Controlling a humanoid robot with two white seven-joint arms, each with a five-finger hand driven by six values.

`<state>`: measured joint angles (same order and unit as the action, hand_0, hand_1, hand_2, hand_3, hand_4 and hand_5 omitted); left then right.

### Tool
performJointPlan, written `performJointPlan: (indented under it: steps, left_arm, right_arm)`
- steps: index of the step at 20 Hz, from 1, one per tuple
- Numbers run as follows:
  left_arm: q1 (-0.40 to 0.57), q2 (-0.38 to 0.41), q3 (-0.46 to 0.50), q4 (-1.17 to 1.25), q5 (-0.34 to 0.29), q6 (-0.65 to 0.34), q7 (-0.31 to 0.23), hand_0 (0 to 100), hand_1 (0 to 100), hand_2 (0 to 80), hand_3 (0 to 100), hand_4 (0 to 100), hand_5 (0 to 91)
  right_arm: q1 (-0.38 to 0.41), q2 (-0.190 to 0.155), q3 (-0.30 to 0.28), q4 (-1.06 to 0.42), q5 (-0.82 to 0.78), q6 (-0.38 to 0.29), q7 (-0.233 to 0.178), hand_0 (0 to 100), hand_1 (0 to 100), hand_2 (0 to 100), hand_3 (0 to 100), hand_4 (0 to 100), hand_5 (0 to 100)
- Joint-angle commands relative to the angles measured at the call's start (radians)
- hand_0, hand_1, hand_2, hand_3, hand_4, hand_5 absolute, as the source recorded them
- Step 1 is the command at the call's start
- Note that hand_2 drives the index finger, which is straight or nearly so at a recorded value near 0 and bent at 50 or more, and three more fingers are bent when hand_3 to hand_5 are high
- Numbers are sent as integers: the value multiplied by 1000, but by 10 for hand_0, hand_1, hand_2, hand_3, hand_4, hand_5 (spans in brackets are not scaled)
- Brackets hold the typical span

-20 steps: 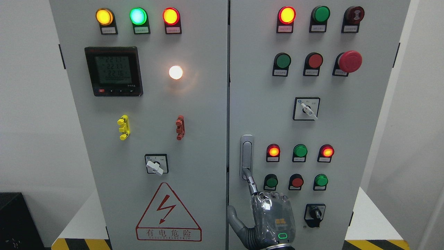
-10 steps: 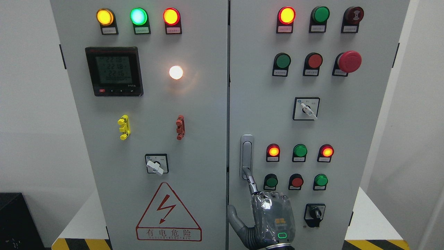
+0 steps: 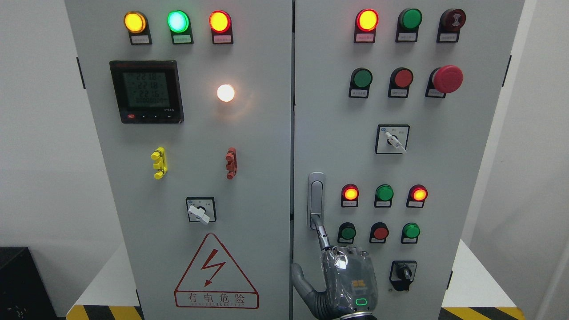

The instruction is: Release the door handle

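The right hand (image 3: 344,278), sheathed in glossy clear plastic, has one finger pressing on the bottom of the door handle (image 3: 316,201); the others look curled. Pulling away would not swing the door open. Directly above the hand, the handle is a slim brushed-metal bar on the matte grey cabinet (image 3: 444,169).

Industrial site: electrical control cabinet (image 3: 249,146)

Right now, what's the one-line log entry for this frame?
right hand | one finger extended, tip at handle base | handle upright on right door | doors shut | left arm unseen
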<state>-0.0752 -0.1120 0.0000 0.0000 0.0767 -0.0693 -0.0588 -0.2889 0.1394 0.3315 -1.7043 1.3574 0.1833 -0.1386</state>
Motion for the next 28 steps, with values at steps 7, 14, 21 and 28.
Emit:
performJointPlan:
  steps: [7,14,21,28]
  left_arm:
    - [0,0,-21,-20,0,0,1,0,0,23,89,12,0]
    - [0,0,-21,-20,0,0,1,0,0,23,88,13,0]
    - [0,0,-21,-20,0,0,1,0,0,24,87,13,0]
    - [0,0,-21,-20,0,0,1,0,0,24,88,13,0]
  right_arm:
    - [4,2,-3,14,0,2,5,352,359,37,1000,1000,987]
    - [13,0,-3,14,0,2,28,350,361,42,1000,1000,987]
    - [14,0,-3,17,0,2,30,345,361,44,1000,1000,987]
    - [14,0,-5,31,0,2,30,343,359,44,1000,1000,987]
